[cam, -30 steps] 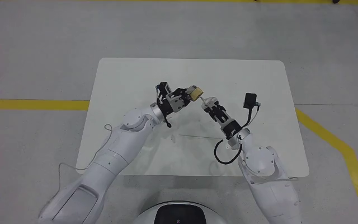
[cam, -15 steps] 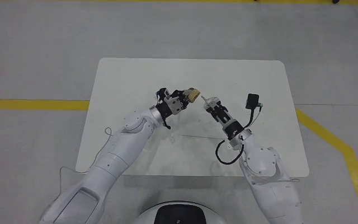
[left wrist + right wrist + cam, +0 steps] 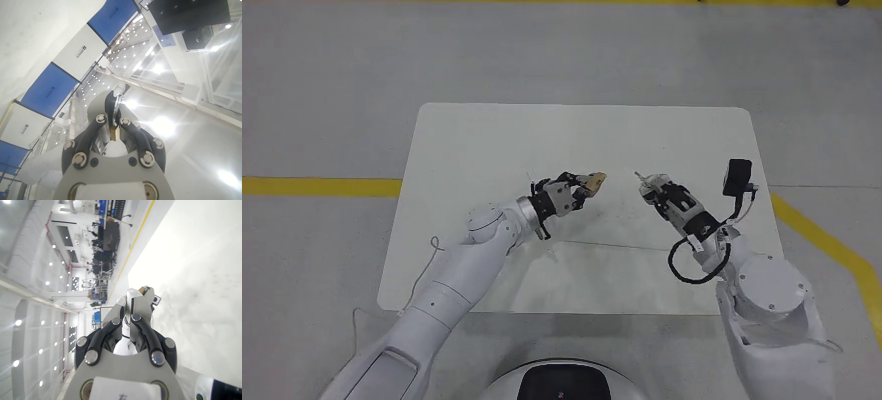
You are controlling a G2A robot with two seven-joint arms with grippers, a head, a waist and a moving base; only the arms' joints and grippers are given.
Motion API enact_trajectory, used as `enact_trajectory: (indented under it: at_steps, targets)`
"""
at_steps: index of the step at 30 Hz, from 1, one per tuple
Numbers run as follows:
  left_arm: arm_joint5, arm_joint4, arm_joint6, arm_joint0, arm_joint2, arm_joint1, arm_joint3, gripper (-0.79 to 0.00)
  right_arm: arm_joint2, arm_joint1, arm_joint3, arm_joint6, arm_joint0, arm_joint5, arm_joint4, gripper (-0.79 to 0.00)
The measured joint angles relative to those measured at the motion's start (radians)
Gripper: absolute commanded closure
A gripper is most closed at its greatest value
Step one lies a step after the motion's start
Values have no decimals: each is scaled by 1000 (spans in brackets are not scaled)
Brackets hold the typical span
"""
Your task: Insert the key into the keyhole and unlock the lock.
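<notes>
White table (image 3: pixel 492 140) beneath brass, silver-shackled padlock (image 3: pixel 594 180) in left gripper (image 3: pixel 586 184)

a white table (image 3: pixel 492 130) with rounded corners stands on a pale grey floor (image 3: pixel 332 70). a yellow line (image 3: pixel 312 186) runs along the floor on the left and meets the table's left edge. a second yellow line (image 3: pixel 827 245) slants across the floor on the right, toward the near side. blue and white partition panels (image 3: pixel 51 91) stand side by side in a row. rows of small round ceiling lights (image 3: pixel 132 45) shine overhead, with strong glare. far off in the hall, dark desks (image 3: pixel 108 237) and other equipment stand crowded together.
</notes>
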Motion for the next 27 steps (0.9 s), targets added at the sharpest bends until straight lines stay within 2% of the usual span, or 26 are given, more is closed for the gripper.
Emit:
enact_trajectory:
  at_steps: [2, 5, 9, 17, 27]
  targets:
    - [44, -2, 15, -32, 15, -8, 5, 0, 32, 8, -38, 41, -2, 104, -26, 0]
    - [84, -12, 12, -83, 54, -27, 35, 0, 69, 17, -72, 88, -7, 206, -45, 0]
    - [108, -46, -18, -138, 113, -60, 99, 0, 79, 24, -85, 116, -4, 279, -52, 0]
    - [96, -87, -49, -190, 186, -114, 212, 0, 54, 19, -113, 71, -9, 375, 20, 0]
    - [92, -13, -42, -225, 244, -152, 259, 0, 23, 18, -94, -3, -27, 378, 55, 0]
